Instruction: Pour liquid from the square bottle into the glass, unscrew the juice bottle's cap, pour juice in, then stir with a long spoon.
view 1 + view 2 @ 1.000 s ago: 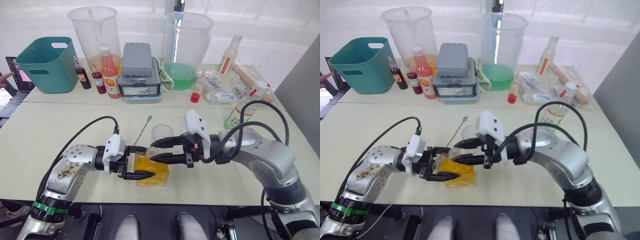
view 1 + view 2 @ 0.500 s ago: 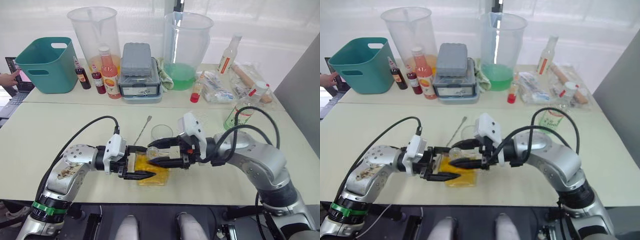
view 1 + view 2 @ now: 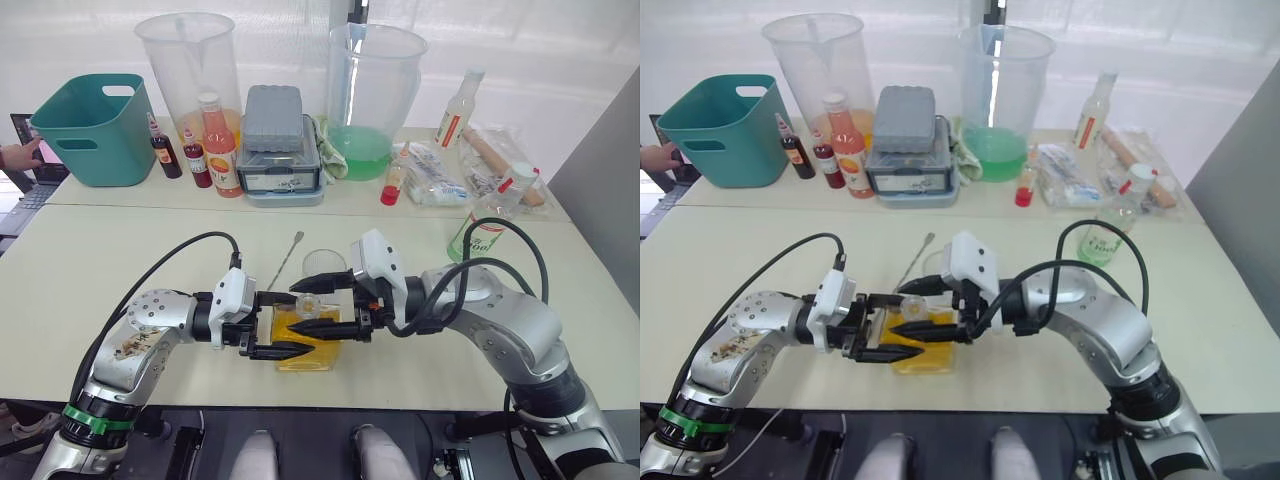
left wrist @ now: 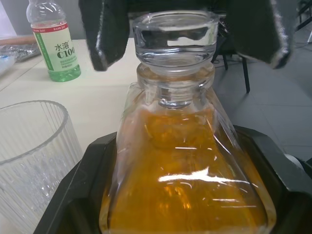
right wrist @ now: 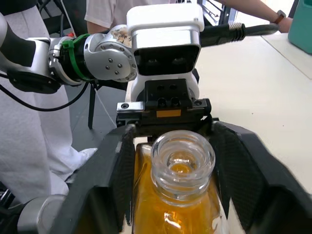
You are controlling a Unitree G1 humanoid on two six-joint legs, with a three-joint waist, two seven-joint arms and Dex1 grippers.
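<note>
While the square bottle [image 3: 305, 338] stands upright on the near part of the cream table [image 3: 90, 260], both arms converge on it from opposite sides. The left gripper [image 3: 282, 323] has its two black fingers set against the bottle's flat sides, one on each side of the body, gripping it. The right gripper [image 3: 318, 306] is spread wide at the neck, its fingers flanking the round glass stopper [image 5: 182, 163] with clear gaps on both sides, so it holds nothing. Yellow-orange liquid [image 4: 187, 195] fills most of the bottle. The ribbed glass [image 3: 324, 266] stands just behind the bottle, apart from it. The long spoon [image 3: 287, 256] lies flat beside the glass. The juice bottle [image 3: 478, 233] stands well apart, on the table's right side.
</note>
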